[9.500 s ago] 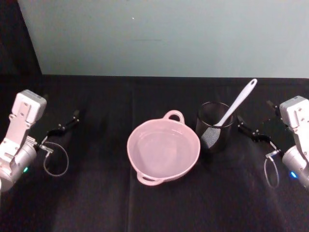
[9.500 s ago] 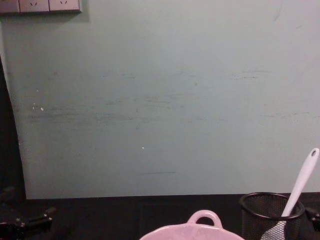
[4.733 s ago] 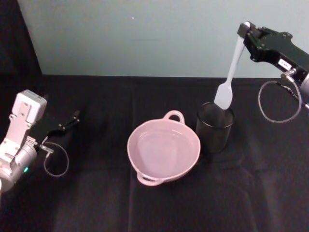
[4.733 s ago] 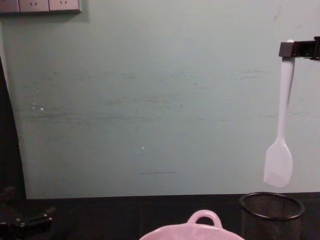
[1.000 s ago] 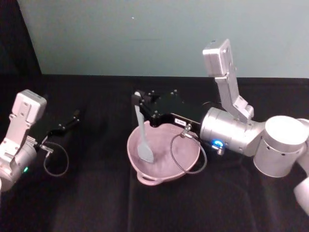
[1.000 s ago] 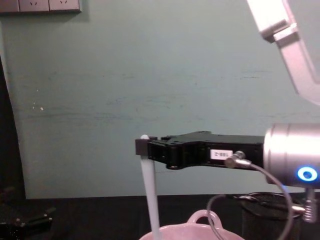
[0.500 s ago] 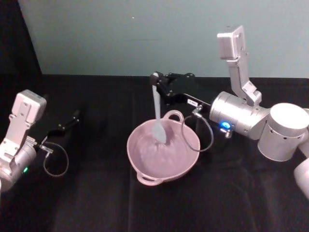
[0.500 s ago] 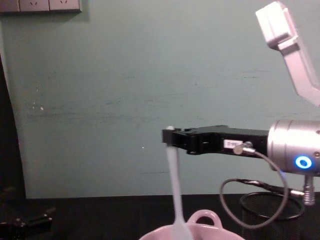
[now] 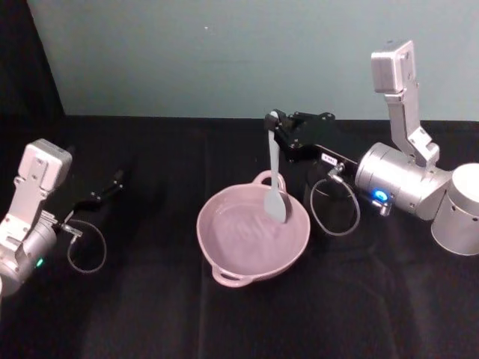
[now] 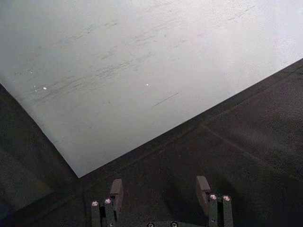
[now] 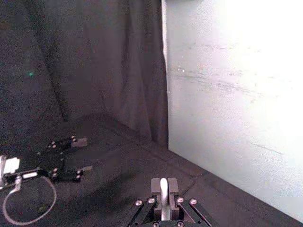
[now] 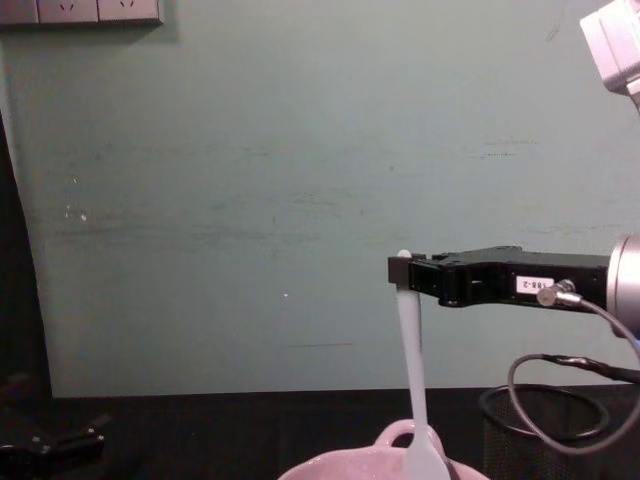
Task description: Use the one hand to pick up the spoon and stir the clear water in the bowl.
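Bowl (image 9: 201,230): sitting centre-front on the black table (image 9: 150,314), holding rippled water.
Left gripper (image 9: 114,182): lying parked at the table's left edge, fingers spread (well apart from the bowl).
Spoon (image 9: 275,179): hanging upright, flat head dipping into the bowl's far right side, near the loop handle.
Right gripper (image 9: 274,121): reaching in from the right above the bowl's far rim, clamping the spoon's handle end.
Mesh cup (image 12: 500,435): standing just beside the bowl, to its right.
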Available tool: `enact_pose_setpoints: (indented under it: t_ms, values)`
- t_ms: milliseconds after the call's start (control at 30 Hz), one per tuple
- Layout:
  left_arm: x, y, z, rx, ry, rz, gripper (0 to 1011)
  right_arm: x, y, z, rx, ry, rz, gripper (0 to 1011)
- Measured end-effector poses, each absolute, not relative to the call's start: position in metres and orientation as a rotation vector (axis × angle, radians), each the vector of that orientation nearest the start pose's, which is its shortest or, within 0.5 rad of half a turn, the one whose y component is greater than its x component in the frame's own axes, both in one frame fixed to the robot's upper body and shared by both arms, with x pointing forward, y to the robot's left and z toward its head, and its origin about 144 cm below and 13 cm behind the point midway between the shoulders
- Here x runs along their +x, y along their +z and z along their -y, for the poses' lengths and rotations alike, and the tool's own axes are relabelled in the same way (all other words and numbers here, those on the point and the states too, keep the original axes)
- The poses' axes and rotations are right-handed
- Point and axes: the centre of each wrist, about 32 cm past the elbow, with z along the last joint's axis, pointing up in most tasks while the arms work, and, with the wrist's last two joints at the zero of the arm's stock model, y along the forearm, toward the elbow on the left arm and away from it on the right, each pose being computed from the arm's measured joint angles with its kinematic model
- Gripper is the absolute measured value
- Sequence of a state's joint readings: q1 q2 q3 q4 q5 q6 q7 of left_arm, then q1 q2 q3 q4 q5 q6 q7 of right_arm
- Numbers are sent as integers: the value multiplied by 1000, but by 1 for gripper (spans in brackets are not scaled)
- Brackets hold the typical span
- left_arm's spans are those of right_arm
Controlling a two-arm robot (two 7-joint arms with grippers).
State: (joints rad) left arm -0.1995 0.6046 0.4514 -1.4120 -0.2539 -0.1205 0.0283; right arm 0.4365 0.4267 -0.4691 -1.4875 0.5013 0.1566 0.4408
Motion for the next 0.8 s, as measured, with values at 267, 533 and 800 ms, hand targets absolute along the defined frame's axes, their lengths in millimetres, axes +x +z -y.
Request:
enact_pose_setpoints:
  t_ms: [267, 533, 800]
  values:
    - [489, 1140, -310, 304, 1248, 285, 1011, 530, 1244, 213, -88, -673, 41, 96]
    - [489, 1140, -310, 304, 1248, 285, 1011, 518, 1244, 189, -64, -587, 33, 96]
    - [489, 1140, -310, 304, 1248, 285, 1011, 522, 1240, 174, -20, -557, 7, 96]
